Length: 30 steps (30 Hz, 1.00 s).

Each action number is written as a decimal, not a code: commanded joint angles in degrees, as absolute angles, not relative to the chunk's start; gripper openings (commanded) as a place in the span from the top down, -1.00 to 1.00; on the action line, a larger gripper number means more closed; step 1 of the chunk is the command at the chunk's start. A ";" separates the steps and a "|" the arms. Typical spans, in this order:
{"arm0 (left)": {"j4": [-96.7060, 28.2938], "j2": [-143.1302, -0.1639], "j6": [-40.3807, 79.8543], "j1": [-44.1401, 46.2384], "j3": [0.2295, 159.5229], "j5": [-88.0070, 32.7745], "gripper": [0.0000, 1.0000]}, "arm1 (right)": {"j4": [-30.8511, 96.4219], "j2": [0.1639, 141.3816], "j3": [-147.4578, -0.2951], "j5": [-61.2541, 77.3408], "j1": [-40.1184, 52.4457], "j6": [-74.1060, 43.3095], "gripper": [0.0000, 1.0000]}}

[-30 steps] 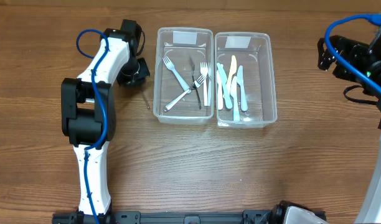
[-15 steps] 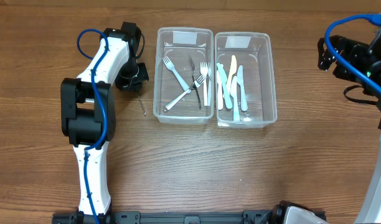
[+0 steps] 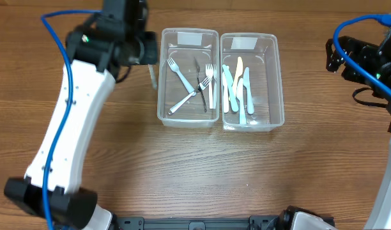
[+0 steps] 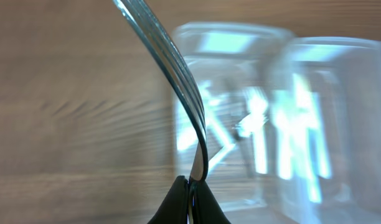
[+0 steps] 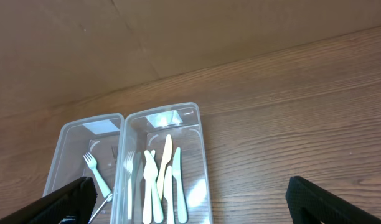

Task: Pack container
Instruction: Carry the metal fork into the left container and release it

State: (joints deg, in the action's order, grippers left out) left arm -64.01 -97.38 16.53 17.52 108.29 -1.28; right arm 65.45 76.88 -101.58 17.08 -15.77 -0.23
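Left hand (image 4: 191, 188) pinches a metal fork (image 4: 180, 81) beside the left bin (image 3: 160, 102).

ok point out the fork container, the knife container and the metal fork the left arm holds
fork container (image 3: 189, 124), overhead view, near rim
knife container (image 3: 267, 76), overhead view, bare floor
metal fork (image 4: 185, 93), left wrist view, curved shaft

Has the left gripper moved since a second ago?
Yes. The left gripper, holding a silver metal fork, moved up-image beside the fork-filled clear plastic bin, toward its top-left corner.
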 commanded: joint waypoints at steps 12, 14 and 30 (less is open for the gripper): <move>-52.21 -119.87 20.64 24.21 107.74 -7.03 0.79 | 65.10 76.53 -102.45 16.53 -15.84 -0.47 -1.00; -52.58 -120.31 19.22 24.10 107.74 -9.47 0.63 | 65.10 76.53 -102.45 16.53 -15.84 -0.47 -1.00; -74.32 -99.59 14.83 17.54 116.49 10.48 -0.42 | 65.10 76.53 -102.45 16.53 -15.84 -0.47 -1.00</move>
State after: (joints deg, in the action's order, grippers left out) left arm -69.76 -104.84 15.88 20.53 115.02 -1.50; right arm 65.47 76.88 -101.58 17.08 -15.77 -0.25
